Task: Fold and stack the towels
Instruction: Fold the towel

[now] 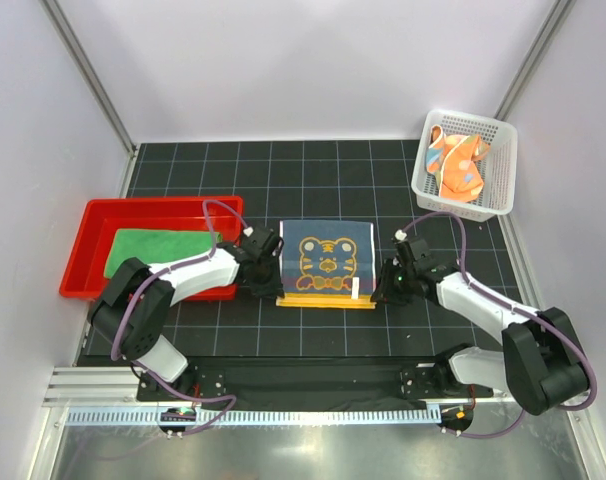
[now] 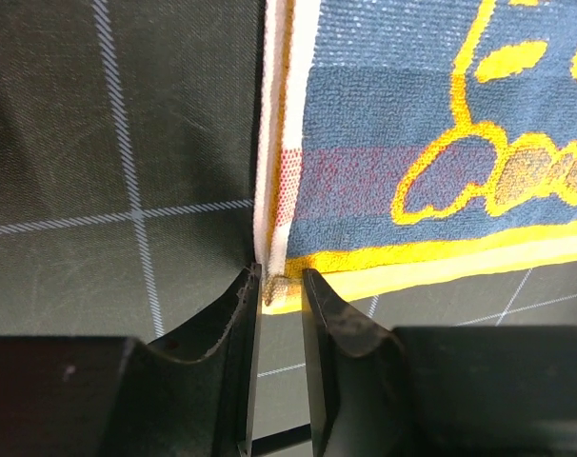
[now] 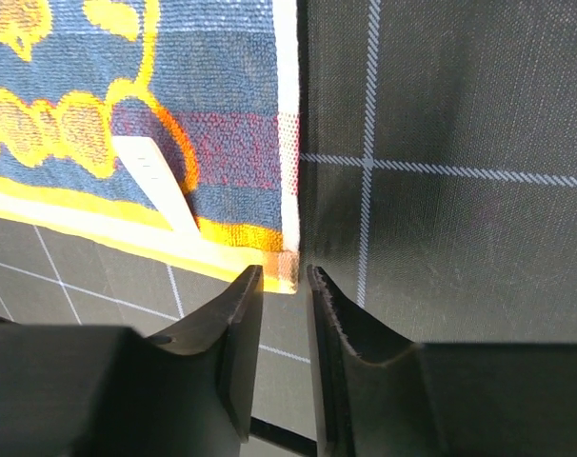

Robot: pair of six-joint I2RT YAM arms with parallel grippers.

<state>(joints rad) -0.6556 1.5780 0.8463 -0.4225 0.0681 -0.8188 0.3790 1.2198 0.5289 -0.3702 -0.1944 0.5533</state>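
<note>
The dark blue tiger towel (image 1: 328, 258) lies flat mid-table, its yellow-orange edge toward me. My left gripper (image 1: 274, 283) stands at its near left corner. In the left wrist view the jaws of that gripper (image 2: 281, 276) are a narrow gap apart, with the towel (image 2: 403, 114) corner at the tips, loose and not bunched. My right gripper (image 1: 381, 288) is at the near right corner. Its jaws (image 3: 284, 274) are slightly apart, and the corner of the towel (image 3: 222, 86) sits just beyond the tips. The green towel (image 1: 158, 247) lies in the tray. The orange towel (image 1: 455, 165) is crumpled in the basket.
The red tray (image 1: 83, 255) sits at the left, close behind my left arm. The white mesh basket (image 1: 503, 170) stands at the back right corner. A white label (image 3: 155, 181) lies on the blue towel near its right corner. Walls enclose the black gridded mat.
</note>
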